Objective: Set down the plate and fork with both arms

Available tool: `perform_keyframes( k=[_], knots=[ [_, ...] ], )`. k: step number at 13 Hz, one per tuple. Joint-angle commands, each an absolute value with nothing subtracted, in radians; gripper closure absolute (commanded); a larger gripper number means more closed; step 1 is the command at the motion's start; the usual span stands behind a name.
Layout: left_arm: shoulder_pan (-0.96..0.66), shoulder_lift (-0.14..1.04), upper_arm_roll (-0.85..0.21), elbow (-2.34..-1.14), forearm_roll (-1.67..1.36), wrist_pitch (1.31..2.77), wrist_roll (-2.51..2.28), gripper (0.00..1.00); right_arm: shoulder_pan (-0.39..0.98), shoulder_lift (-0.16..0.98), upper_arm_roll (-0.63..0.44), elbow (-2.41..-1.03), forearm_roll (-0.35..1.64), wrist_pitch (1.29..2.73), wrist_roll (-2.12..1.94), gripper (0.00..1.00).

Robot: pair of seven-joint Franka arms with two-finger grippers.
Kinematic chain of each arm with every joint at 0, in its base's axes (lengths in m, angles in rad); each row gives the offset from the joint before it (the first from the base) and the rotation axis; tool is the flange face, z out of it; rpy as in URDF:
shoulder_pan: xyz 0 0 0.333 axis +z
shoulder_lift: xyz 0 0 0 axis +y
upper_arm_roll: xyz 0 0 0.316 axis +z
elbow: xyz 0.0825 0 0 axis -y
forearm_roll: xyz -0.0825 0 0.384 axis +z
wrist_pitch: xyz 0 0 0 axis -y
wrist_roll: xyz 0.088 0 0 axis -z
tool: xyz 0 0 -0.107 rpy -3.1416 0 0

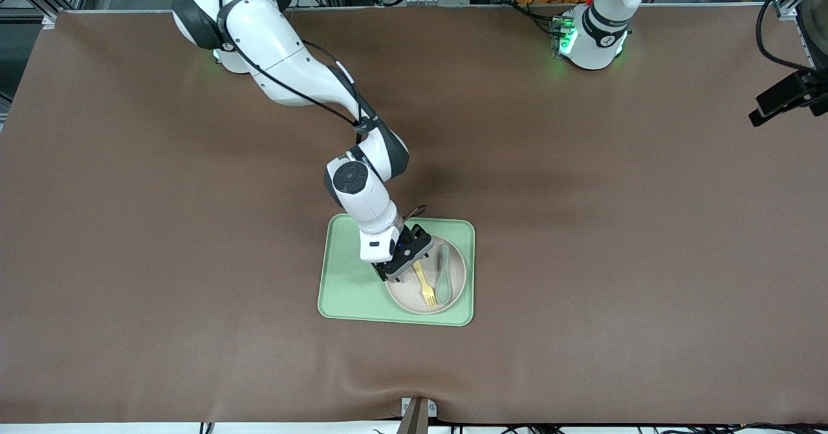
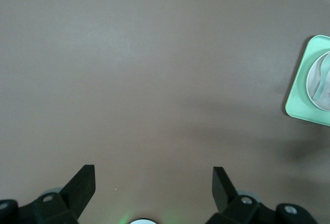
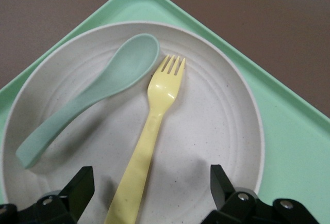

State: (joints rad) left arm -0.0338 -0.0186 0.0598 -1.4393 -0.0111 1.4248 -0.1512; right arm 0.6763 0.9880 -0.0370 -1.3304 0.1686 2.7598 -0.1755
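In the front view, a light green tray (image 1: 352, 285) is seen on the brown surface (image 1: 582, 227), and the plate (image 1: 456, 279) is set on the tray, toward the tray's end nearer the left arm. The fork (image 1: 424, 284) and a grey-green spoon (image 1: 444, 279) are laid side by side on the plate. The right claw (image 1: 402, 270) is held low over the plate's rim, at the fork's handle end. The left arm is kept waiting at its base.

In the left wrist view, the left claw (image 2: 153, 182) is shown spread wide over bare surface, with the tray's corner at the picture's edge.

In the right wrist view, the right claw (image 3: 152, 188) is seen released, its fingers (image 3: 81, 185) set on either side of the fork's handle without touching it.
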Motion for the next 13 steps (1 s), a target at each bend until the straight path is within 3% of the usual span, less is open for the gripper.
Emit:
perform_keyframes(
  k=[1, 6, 7, 8, 11, 13],
  knots=[
    [-0.055, -0.043, 0.077, -1.462, 0.009, 1.427, -0.135, 0.00, 0.683, 1.022, -0.040, -1.299, 0.158, 2.792, -0.198, 0.00],
    [-0.057, -0.041, 0.068, -1.463, 0.011, 1.431, -0.137, 0.00, 0.696, 1.029, -0.041, -1.305, 0.158, 2.792, -0.196, 0.00],
    [-0.057, -0.040, 0.067, -1.463, 0.011, 1.433, -0.137, 0.00, 0.696, 1.029, -0.040, -1.305, 0.156, 2.790, -0.196, 0.17],
    [-0.057, -0.040, 0.067, -1.463, 0.009, 1.434, -0.137, 0.00, 0.696, 1.029, -0.040, -1.307, 0.156, 2.790, -0.198, 0.43],
    [-0.060, -0.037, 0.068, -1.463, 0.009, 1.445, -0.137, 0.00, 0.696, 1.026, -0.041, -1.307, 0.149, 2.790, -0.199, 1.00],
    [-0.057, -0.037, 0.067, -1.463, 0.008, 1.445, -0.133, 0.00, 0.698, 1.020, -0.041, -1.307, 0.150, 2.790, -0.199, 1.00]
  ],
)
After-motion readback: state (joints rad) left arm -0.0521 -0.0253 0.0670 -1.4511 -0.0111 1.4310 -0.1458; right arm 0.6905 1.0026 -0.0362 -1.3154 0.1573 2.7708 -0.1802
